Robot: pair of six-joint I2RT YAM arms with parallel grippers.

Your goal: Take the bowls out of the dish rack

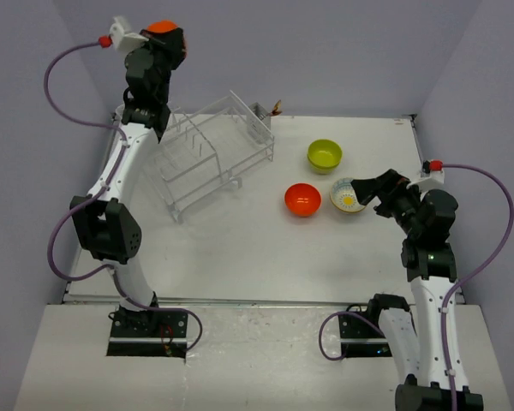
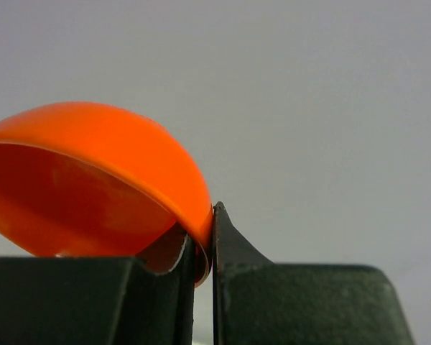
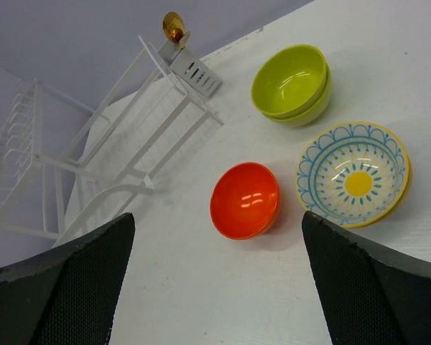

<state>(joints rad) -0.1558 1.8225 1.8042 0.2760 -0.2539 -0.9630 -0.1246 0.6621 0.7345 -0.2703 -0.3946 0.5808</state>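
Observation:
My left gripper (image 1: 157, 36) is raised high above the back left of the table and is shut on the rim of an orange-red bowl (image 1: 163, 26). In the left wrist view the fingers (image 2: 233, 251) pinch that bowl's (image 2: 93, 180) edge. The dish rack (image 1: 210, 150) stands tilted below it, and I see no bowls in it. On the table lie a lime-green bowl (image 1: 325, 155), a second orange-red bowl (image 1: 302, 199) and the patterned bowl (image 1: 346, 196). My right gripper (image 1: 366, 190) is open and empty, hovering by the patterned bowl (image 3: 354, 174).
In the right wrist view the lime-green bowl (image 3: 292, 84) looks like two stacked, and the orange-red bowl (image 3: 245, 200) lies between the open fingers' line of sight. The rack's side cup (image 3: 194, 72) holds a gold spoon (image 3: 174, 27). Walls enclose the table.

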